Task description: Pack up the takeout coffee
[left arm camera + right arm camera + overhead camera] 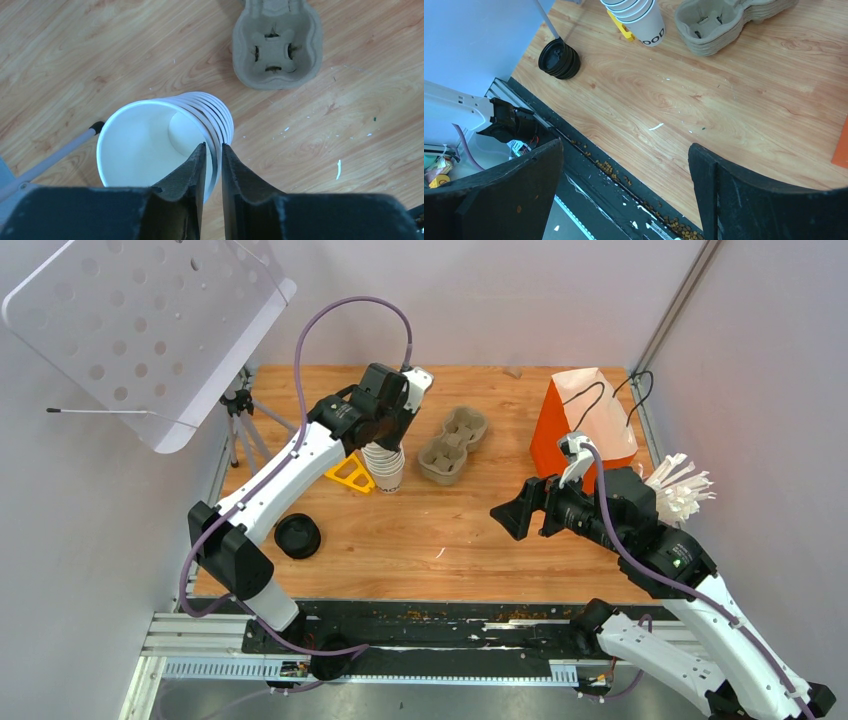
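Note:
No lidded takeout coffee shows in any view. A stack of lidless white cups (386,468) (150,145) (640,16) stands on the wooden table. My left gripper (384,432) (213,145) hangs over it, jaws drawn narrow astride the top cup's rim: one finger (192,170) inside the cup, the other (240,175) outside. I cannot make out whether they touch the wall. My right gripper (512,510) (625,145) hovers wide open above the table's near edge with nothing between its fingers.
Black lids (297,536) (559,59) lie near the left arm. A pulp cup carrier (453,443) (276,45) (719,22) sits right of the cups, an orange bag (585,425) farther right, white utensils (680,490) beyond. A yellow piece (350,475) and tripod (240,410) stand left.

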Available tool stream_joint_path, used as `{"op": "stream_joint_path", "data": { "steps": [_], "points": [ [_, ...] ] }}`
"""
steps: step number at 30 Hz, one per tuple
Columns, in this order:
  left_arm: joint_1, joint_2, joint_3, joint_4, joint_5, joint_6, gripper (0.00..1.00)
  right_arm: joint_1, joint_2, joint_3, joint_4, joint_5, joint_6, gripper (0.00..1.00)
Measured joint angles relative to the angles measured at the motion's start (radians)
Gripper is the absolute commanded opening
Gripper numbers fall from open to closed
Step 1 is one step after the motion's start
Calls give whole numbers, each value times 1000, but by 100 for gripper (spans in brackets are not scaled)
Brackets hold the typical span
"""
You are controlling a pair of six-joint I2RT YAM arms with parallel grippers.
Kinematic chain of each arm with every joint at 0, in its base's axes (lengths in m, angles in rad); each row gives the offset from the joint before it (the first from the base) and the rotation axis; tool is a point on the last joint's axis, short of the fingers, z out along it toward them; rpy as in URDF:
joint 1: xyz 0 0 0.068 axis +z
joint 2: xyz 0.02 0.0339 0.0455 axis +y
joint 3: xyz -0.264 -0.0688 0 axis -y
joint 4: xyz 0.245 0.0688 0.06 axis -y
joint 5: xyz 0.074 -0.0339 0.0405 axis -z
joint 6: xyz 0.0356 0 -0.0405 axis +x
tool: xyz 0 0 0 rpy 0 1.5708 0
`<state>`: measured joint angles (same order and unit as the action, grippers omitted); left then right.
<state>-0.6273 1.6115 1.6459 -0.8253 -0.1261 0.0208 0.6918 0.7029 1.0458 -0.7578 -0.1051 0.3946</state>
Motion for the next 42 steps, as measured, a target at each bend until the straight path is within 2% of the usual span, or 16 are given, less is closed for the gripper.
{"op": "stream_joint_path", "data": {
  "steps": [6, 28, 42],
  "points": [
    [0, 0, 0, 0, 6, 12, 0, 0, -3, -3, 0, 2, -2, 95],
    [0, -3, 108, -111, 1, 81, 0, 0, 2, -18, 16, -1, -3, 95],
    [0, -35, 113, -106, 22, 98, 0, 0, 20, -19, 54, -10, 10, 94]
  ]
}}
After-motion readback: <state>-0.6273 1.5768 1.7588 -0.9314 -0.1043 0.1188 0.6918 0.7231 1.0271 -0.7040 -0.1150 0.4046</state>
